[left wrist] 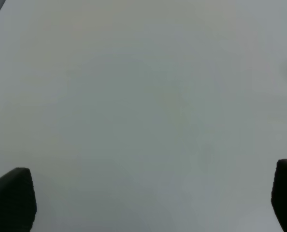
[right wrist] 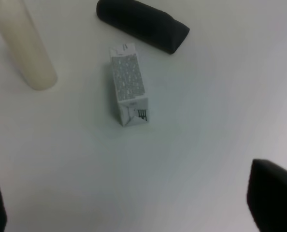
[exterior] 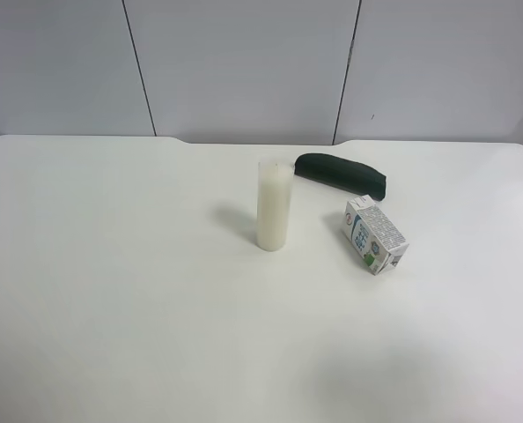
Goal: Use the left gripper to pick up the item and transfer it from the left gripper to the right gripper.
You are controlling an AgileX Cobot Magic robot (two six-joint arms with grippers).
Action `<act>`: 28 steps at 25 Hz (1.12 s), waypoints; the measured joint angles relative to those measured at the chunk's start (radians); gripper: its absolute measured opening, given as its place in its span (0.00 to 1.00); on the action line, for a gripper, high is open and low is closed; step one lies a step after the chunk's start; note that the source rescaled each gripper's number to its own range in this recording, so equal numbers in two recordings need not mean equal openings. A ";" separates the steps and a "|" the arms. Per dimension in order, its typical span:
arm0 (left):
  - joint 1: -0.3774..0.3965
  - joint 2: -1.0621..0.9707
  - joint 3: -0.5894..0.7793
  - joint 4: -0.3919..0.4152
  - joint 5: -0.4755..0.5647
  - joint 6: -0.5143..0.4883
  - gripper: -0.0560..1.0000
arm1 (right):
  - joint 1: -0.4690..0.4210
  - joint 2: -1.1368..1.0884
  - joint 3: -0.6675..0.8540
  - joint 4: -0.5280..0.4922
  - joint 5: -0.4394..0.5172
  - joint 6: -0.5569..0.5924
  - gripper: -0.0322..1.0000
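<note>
The milk carton [exterior: 376,234] lies on its side on the white table, right of the middle in the exterior high view. It also shows in the right wrist view [right wrist: 129,90], lying well ahead of the right gripper [right wrist: 134,212]. That gripper is open and empty, only its two black fingertips [right wrist: 271,198] showing. The left gripper [left wrist: 148,200] is open and empty over bare table, its fingertips [left wrist: 12,198] wide apart. Neither arm shows in the exterior high view.
A tall white cylinder [exterior: 274,204] stands upright near the table's middle and shows in the right wrist view [right wrist: 25,46]. A dark green oblong case [exterior: 342,173] lies behind the carton, also in the right wrist view [right wrist: 142,24]. The table [exterior: 112,291] ends at a grey wall.
</note>
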 joint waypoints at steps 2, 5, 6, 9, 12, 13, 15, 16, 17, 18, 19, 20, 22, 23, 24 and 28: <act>0.000 0.000 0.000 0.000 0.000 0.000 0.99 | 0.000 0.000 0.000 0.000 0.000 0.000 1.00; 0.000 0.000 0.000 0.000 0.000 0.000 0.99 | 0.000 0.000 0.000 0.000 0.000 0.000 1.00; 0.000 0.000 0.000 0.000 0.000 0.000 0.99 | 0.000 0.000 0.000 0.000 0.000 0.000 1.00; 0.000 0.000 0.000 0.000 0.000 0.000 0.99 | -0.007 0.000 0.000 0.000 0.000 0.000 1.00; 0.000 0.000 0.000 0.000 0.000 0.000 0.99 | -0.067 0.000 0.000 0.000 0.000 0.000 1.00; 0.000 0.000 0.000 0.000 0.000 0.000 0.99 | -0.102 0.000 0.000 0.000 0.000 0.000 1.00; 0.000 0.000 0.000 0.000 0.000 0.000 0.99 | -0.174 0.000 0.000 0.000 0.000 0.000 1.00; 0.000 0.000 0.000 0.000 0.000 0.000 0.99 | -0.199 0.000 0.000 0.000 0.000 0.000 1.00; 0.000 0.000 0.000 0.000 0.000 0.000 0.99 | -0.223 0.000 0.000 0.000 0.000 0.000 1.00; 0.000 0.000 0.000 0.000 0.000 0.000 0.99 | -0.236 0.000 0.000 0.000 0.000 0.000 1.00; 0.000 0.000 0.000 0.000 0.000 0.000 0.99 | -0.245 0.000 0.000 0.000 0.000 0.000 1.00; 0.000 0.000 0.000 0.000 0.000 0.000 0.99 | -0.246 0.000 0.000 0.000 0.000 0.000 1.00; 0.000 0.000 0.000 0.000 0.000 0.000 0.99 | -0.246 0.000 0.000 0.000 0.000 0.000 1.00; 0.000 0.000 0.000 0.000 0.000 0.000 0.99 | -0.246 0.000 0.000 0.000 0.000 0.000 1.00; 0.000 0.000 0.000 0.000 0.000 0.000 0.99 | -0.246 0.000 0.000 0.000 0.000 0.000 1.00; 0.000 0.000 0.000 0.000 0.000 0.000 0.99 | -0.246 0.000 0.000 0.000 0.000 0.000 1.00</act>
